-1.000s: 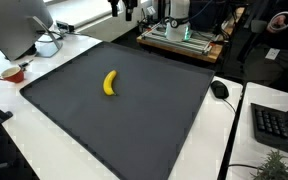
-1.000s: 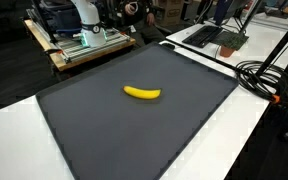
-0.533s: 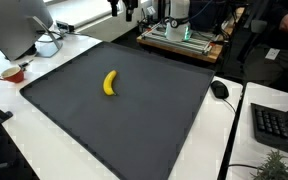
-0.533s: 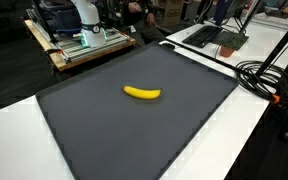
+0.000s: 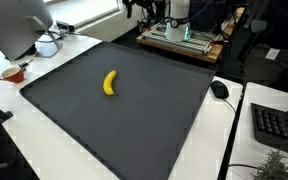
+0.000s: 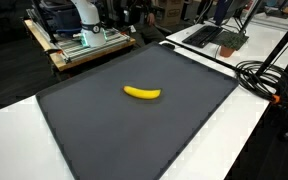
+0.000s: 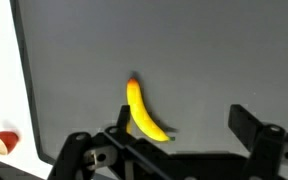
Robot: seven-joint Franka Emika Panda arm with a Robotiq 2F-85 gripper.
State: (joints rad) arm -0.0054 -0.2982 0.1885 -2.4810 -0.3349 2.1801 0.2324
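A yellow banana (image 5: pixel 110 83) lies on a large dark grey mat (image 5: pixel 134 125), alone near its middle; it shows in both exterior views (image 6: pixel 141 93). My gripper (image 7: pixel 184 128) hangs high above the mat, open and empty, with its two black fingers (image 7: pixel 250 128) spread wide. In the wrist view the banana (image 7: pixel 144 112) lies just inside the left finger, far below it. In the exterior views the gripper (image 5: pixel 136 8) shows only as dark parts at the top edge, behind the mat's far side.
A monitor (image 5: pixel 19 25), a white object (image 5: pixel 47 45) and a red mug (image 5: pixel 12 73) stand beside the mat. A mouse (image 5: pixel 219 89) and keyboard (image 5: pixel 279 125) lie on the other side. Cables (image 6: pixel 269 75) and a wooden cart (image 6: pixel 84 45) border the mat.
The gripper at the top edge of an exterior view has shifted slightly to the right. The banana has not moved.
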